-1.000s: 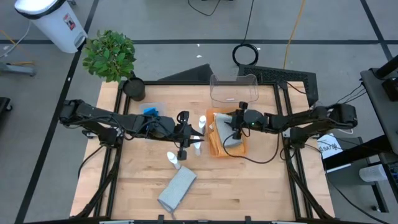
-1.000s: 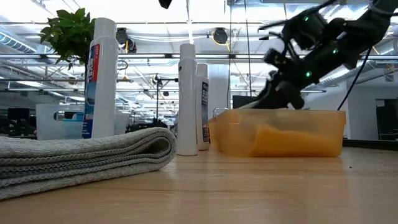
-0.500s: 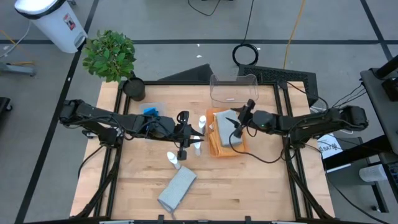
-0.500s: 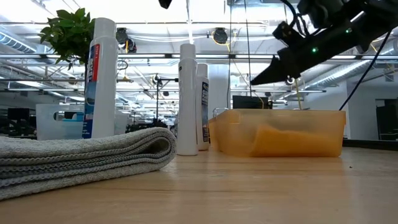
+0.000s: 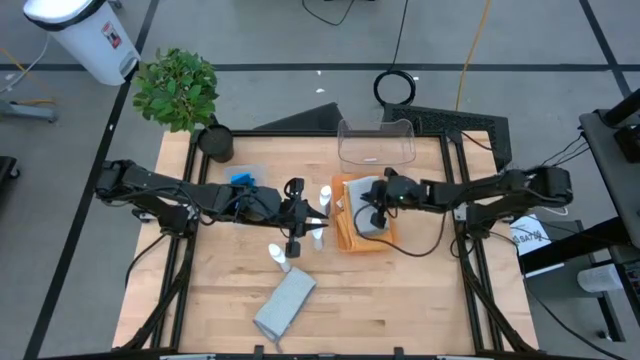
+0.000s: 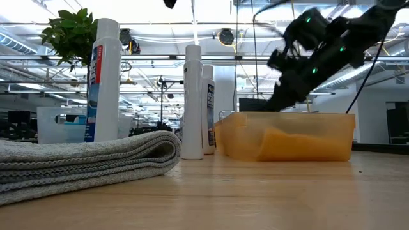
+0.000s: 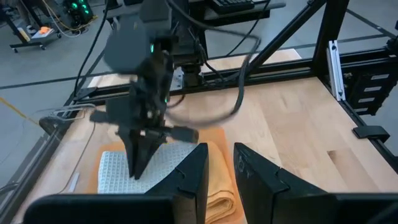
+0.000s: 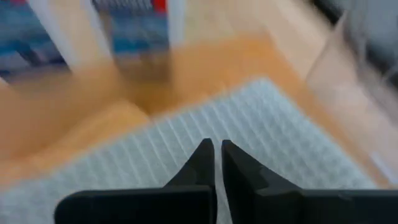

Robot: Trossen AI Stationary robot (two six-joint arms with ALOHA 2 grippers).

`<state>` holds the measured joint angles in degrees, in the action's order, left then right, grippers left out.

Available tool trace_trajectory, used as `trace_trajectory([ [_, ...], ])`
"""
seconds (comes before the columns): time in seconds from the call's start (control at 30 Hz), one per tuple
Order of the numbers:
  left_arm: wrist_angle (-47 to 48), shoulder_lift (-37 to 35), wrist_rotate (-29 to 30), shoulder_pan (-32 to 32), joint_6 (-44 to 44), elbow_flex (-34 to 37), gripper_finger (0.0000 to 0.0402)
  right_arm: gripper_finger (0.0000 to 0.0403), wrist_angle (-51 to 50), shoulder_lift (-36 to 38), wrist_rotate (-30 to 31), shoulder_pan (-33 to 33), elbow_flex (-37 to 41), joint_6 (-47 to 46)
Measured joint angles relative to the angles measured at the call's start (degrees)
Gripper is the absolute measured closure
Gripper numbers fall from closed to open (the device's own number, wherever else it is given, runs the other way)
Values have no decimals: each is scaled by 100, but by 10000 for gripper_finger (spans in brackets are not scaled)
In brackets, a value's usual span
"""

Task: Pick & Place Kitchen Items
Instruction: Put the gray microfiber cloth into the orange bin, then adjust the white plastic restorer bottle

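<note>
An orange tray [image 5: 352,184] holds an orange cloth [image 7: 213,135] with a grey waffle cloth [image 8: 280,137] lying on top of it. My right gripper [image 7: 138,172] is shut and points slantwise down at the middle of the grey cloth. My left gripper [image 7: 221,155] hovers left of the tray with its fingers a little apart and nothing between them. Three white bottles [image 5: 326,194], [image 5: 318,237], [image 5: 278,254] stand near it. A second grey folded cloth [image 5: 285,303] lies near the front edge, and a blue sponge [image 5: 243,181] shows behind my left arm. My right gripper comes at the middle of the grey waffle cloth [image 7: 124,180] from above, slanting in from the table's right, fingers together. Its fingertips [image 8: 205,155] stand at the cloth's surface. I cannot tell whether they touch it or have any of it between them.
A clear plastic bin [image 5: 375,142] stands behind the tray at the far edge. A potted plant [image 5: 178,88] and a dark pot [image 5: 215,142] are at the far left corner. Bare wood lies at the front right [image 5: 400,300].
My right gripper rose out of the tray and drew back toward the table's right edge. It then came down again over the grey cloth, rolling about its own axis. The cloths and bottles have stayed where they were.
</note>
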<state>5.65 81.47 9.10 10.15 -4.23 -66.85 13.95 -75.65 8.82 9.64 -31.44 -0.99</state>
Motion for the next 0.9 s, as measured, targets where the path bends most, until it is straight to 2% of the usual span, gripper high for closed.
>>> trace_trajectory([
  [0.17, 4, 0, 0, 0, 0, 0, 325, 398, -39, -535, -20, 204, 2, -91],
  [0.3, 7, 0, 0, 0, 0, 0, 325, 402, -31, -656, -285, 279, -6, -7],
  [0.7, 22, 0, -2, 0, 0, 0, 325, 399, -64, 766, -311, -55, -149, 55],
  [0.9, 94, 0, -2, 0, -30, 0, 325, 399, 300, 1246, -310, -228, -149, 63],
])
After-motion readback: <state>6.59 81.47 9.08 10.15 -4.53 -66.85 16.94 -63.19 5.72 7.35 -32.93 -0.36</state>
